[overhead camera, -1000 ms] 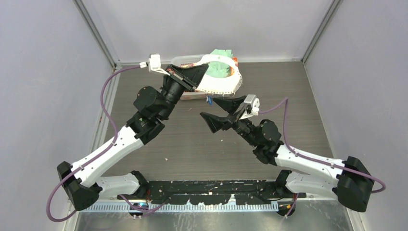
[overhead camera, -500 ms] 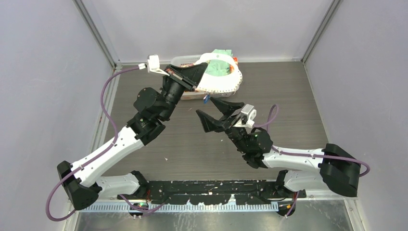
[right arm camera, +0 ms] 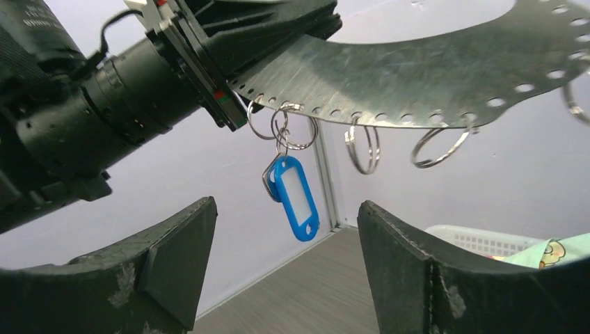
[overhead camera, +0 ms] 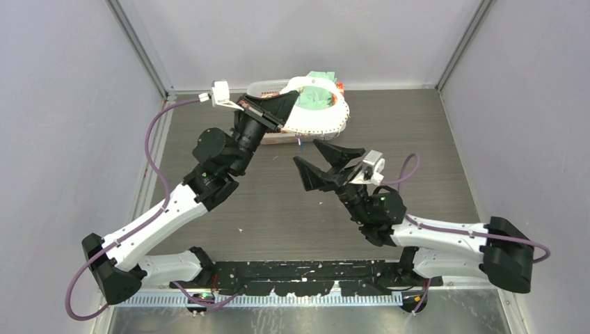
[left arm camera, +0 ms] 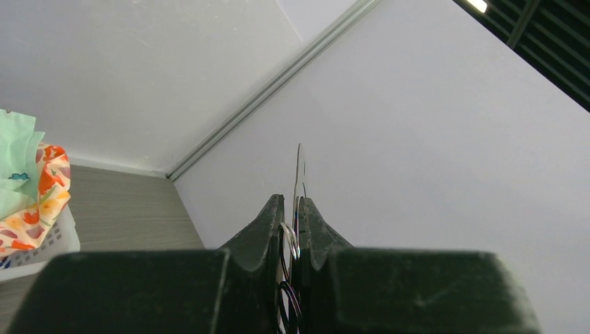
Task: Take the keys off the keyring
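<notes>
Two arms reach over the worktop (overhead camera: 264, 209). The nearer one carries the right tool (overhead camera: 306, 153), which is released: its two black fingers (right arm camera: 167, 257) are spread wide with nothing between them, and it is raised off the surface and pointed up and away.

Just beyond its fingertips hang the keys (right arm camera: 296, 195): one bright blue tag with a white label window. One small metal piece is tucked behind the tag, too hidden to make out further. From above they show only as a tiny blue speck (overhead camera: 300, 142). The tag is apart from both fingers and lines up with the gap between them in the right wrist view.

The keys dangle from a small cluster of silver rings (right arm camera: 282, 125) on the rim of the keyring (right arm camera: 417, 76), a single flat grey plate with small holes along its edge. Two more rings hang bare further along, and part of another shows at the picture's edge.

The left tool (overhead camera: 289, 106) is clenched on the plate's rim and holds it in the air. Its own camera shows the plate edge-on between the two fingers.

Farthest back, one white basket (overhead camera: 264, 85) sits at the rear of the worktop. It holds two cloths, one green (left arm camera: 14, 167) and one orange floral (left arm camera: 52, 181).
</notes>
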Tool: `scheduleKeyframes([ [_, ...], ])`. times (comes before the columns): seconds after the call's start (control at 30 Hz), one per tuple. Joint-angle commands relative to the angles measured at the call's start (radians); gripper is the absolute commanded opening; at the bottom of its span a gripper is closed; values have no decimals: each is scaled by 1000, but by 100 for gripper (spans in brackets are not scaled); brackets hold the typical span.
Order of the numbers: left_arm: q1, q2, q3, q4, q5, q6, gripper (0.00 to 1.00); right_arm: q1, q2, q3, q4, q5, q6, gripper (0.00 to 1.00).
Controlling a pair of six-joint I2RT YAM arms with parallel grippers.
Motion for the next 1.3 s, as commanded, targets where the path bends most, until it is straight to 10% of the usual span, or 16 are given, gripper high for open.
scheduleKeyframes([
  [0.0, -5, -52, 3, 82, -20, 9, 1, 3, -138, -11, -120, -28, 112, 79],
  [0.4, -5, -84, -14, 62, -73, -147, 1, -127, -28, 25, 141, -107, 484, 73],
  [1.27, -5, -79, -32, 40, -91, -299, 1, -128, 56, 158, 142, -171, 522, 47],
])
